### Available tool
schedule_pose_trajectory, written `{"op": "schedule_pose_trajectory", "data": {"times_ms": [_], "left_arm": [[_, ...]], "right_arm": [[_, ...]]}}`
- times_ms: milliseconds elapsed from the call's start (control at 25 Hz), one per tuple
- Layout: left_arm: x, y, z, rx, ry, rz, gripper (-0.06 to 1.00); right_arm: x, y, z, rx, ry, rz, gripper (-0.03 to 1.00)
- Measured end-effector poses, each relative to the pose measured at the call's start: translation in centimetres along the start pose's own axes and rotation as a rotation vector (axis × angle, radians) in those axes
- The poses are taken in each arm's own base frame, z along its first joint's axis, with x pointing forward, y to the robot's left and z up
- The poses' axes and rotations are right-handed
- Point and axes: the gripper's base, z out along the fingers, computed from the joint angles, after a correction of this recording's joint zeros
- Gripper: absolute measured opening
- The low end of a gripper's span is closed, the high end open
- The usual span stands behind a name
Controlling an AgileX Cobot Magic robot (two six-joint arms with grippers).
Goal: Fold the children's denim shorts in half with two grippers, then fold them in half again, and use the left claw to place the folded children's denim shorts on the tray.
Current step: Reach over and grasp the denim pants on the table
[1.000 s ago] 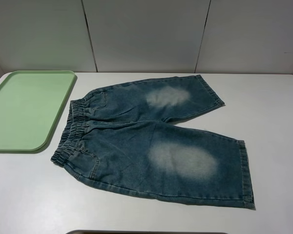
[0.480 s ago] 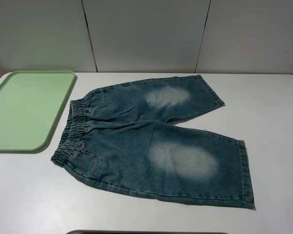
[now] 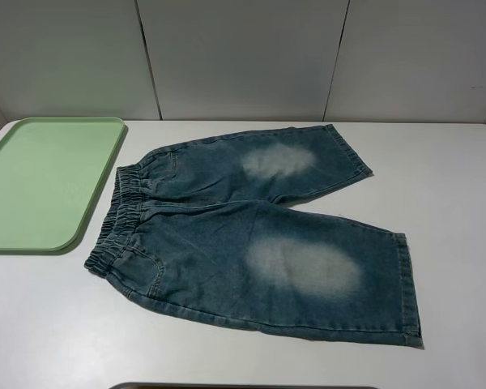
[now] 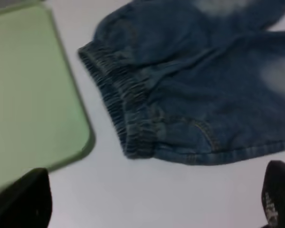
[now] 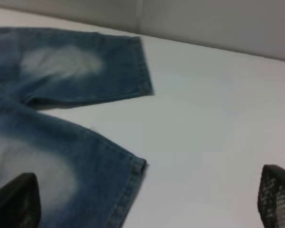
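Left claw (image 4: 149, 202) first: its two dark fingertips sit at opposite edges of the wrist view, spread wide with only bare table (image 4: 147, 190) between them, so it is open and holding nothing. The right gripper (image 5: 145, 199) reads the same from its own camera, tips far apart and empty. Neither arm shows in the high view. The shorts (image 3: 251, 235) lie flat and fully spread in the middle of the table, with the gathered waistband (image 3: 117, 223) towards the tray (image 3: 40, 186) and both legs pointing away from it. The waistband lies close beside the tray's rim, though whether cloth and plastic actually touch there I cannot tell. The tray itself holds nothing. I judge that no fold has been made yet and this is the approach to the first one. The left claw hovers near the waistband's near corner (image 4: 140, 147), and the right gripper looks down on the near leg's hem (image 5: 133, 173), with the far leg's hem (image 5: 145, 66) beyond it. My next move calls for both claws to come down together, each pinching only the top edge of denim at its own end. They would then lift and carry one leg across onto the other in step, so the cloth doesn't skew or drag. The elastic waist is bunched and thick, so I'd want a deep bite there.
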Motion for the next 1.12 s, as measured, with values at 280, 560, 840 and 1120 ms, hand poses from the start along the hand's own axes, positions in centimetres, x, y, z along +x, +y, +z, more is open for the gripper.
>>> {"op": "schedule_pose_trajectory", "data": {"times_ms": [280,560,840,1120], "left_arm": [[-4.3,0.5,1.9,0.099,0.035,0.186,0.87],[-8.6,1.4,4.9,0.156,0.126,0.330,0.87],[-9.3,2.1,9.1,0.222,0.256,0.447,0.87],[-8.9,2.5,12.3,0.299,0.361,0.564,0.87]], "right_arm": [[-1.7,0.2,3.3,-0.127,0.096,-0.177,0.69],[-2.2,0.5,6.4,-0.207,0.209,-0.480,0.69],[-2.3,1.5,9.3,-0.268,0.323,-0.728,0.69],[-0.9,3.3,12.8,-0.346,0.471,-0.916,0.69]]}}
